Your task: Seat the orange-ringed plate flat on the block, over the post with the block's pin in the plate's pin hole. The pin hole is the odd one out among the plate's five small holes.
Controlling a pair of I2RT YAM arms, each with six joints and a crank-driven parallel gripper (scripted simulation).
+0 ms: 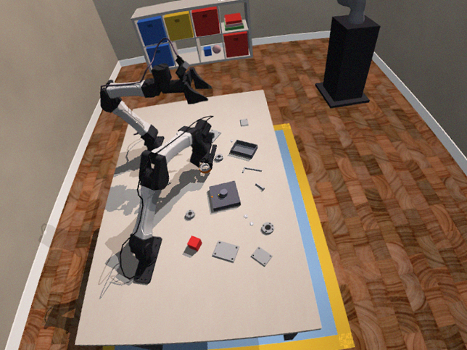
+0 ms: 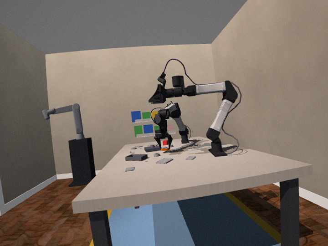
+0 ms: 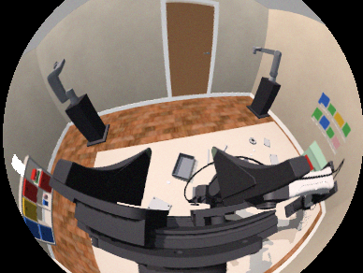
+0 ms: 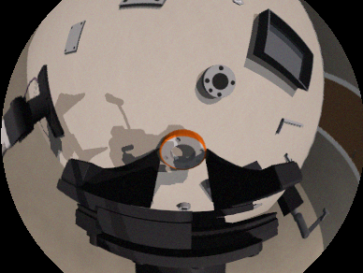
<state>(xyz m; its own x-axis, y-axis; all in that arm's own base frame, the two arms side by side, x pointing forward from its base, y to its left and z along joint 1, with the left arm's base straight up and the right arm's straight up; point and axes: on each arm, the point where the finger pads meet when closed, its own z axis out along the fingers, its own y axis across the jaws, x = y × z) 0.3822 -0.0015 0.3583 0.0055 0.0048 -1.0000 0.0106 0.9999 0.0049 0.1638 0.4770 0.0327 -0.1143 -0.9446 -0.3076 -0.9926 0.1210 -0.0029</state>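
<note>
Floor looks like glossy wood tbh, tabletop's smooth and matt, plates kinda like dull metal.

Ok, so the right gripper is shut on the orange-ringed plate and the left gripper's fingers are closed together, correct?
Not the left gripper: it is open, its fingers wide apart, as the left wrist view shows. The right gripper is indeed shut on the orange-ringed plate.
</note>
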